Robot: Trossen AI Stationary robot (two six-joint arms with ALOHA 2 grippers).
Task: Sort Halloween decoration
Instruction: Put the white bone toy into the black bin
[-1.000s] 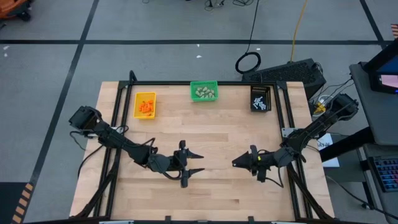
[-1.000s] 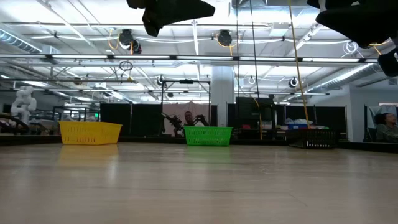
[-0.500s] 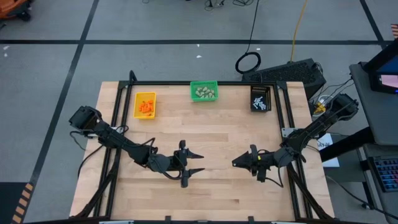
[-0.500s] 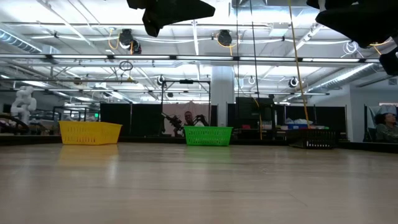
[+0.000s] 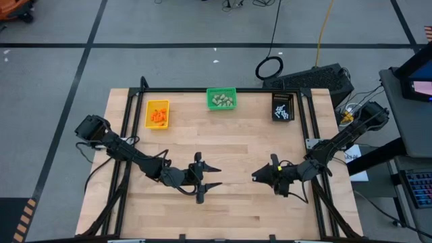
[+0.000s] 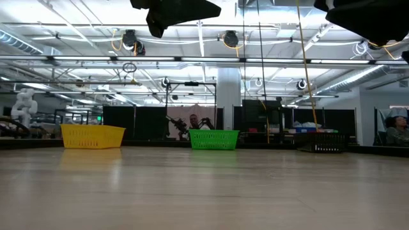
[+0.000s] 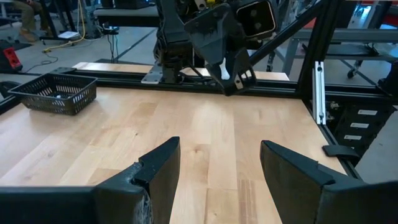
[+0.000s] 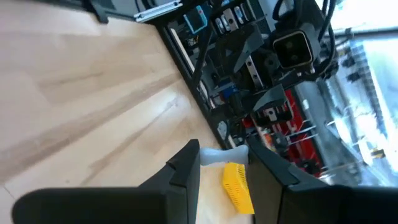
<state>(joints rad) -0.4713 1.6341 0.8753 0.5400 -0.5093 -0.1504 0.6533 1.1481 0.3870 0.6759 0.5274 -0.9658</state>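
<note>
My right gripper [image 5: 256, 177] hovers level over the table's near right part, pointing toward the left edge and shut on a small white stick [image 8: 219, 155]. My left gripper [image 5: 217, 177] faces it from the left, open with nothing between its fingers [image 7: 217, 149]; its wrist view shows the right gripper [image 7: 231, 78] opposite. Along the far edge stand a yellow bin [image 5: 158, 114] with orange bits, a green bin [image 5: 221, 99] with beige lumps and a black bin [image 5: 283, 106] with white sticks. My right gripper pinches the white stick [image 8: 219, 155] between its two fingers, with the stick lying across the gap between them. The fingers come level from the table's right side. The stick is lifted clear of the table.
Bare wood lies between and in front of the two grippers. Black frame rails [image 5: 307, 135] run along the table's sides. The low view shows the three bins far back [image 6: 214, 138] and a person [image 6: 397, 128] in the room at the far right.
My right gripper has rolled a little about the line it points along, staying in place with the white stick still between its fingers. The left arm has kept still.
</note>
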